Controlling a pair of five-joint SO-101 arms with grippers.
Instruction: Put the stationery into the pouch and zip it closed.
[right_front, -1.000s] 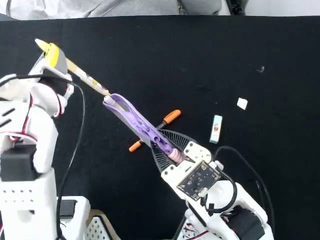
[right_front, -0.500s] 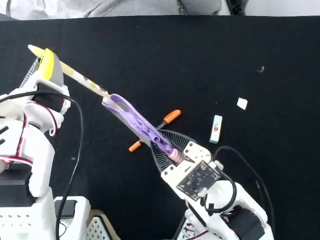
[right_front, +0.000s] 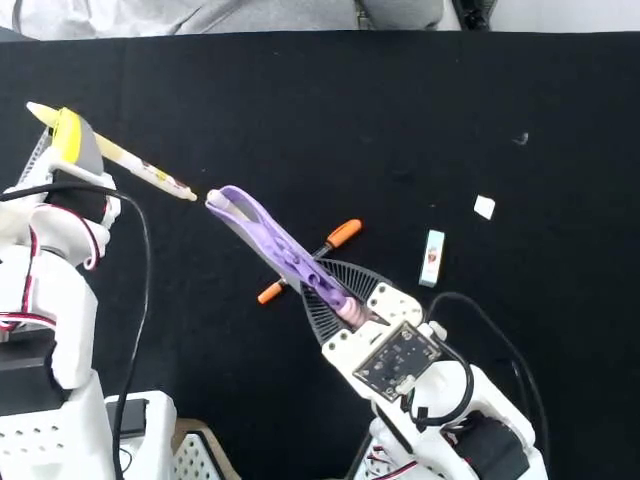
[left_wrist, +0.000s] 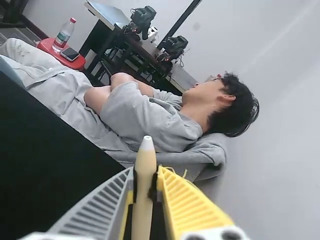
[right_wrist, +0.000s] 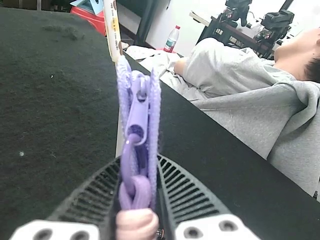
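My right gripper (right_front: 340, 300) is shut on a purple pouch (right_front: 272, 243), holding it edge-up above the black table with its mouth toward the far left. The right wrist view looks along the pouch (right_wrist: 136, 125) and its zipper between that gripper's (right_wrist: 136, 197) fingers. At the left, my left gripper (right_front: 72, 140) is shut on a cream pen (right_front: 135, 167), whose tip stops just short of the pouch mouth. The pen (left_wrist: 143, 185) stands clamped between the grey and yellow fingers in the left wrist view. An orange-handled tool (right_front: 343, 233) lies on the table under the pouch.
A small white eraser (right_front: 484, 207) and a small teal-and-white box (right_front: 432, 257) lie on the black table (right_front: 420, 110) at the right. A person lies behind the table's far edge, touching nothing.
My left arm has drawn back to the left with the pen. The pen's tip, at the pouch mouth before, now stands a small gap away from it. The right arm and pouch kept still.
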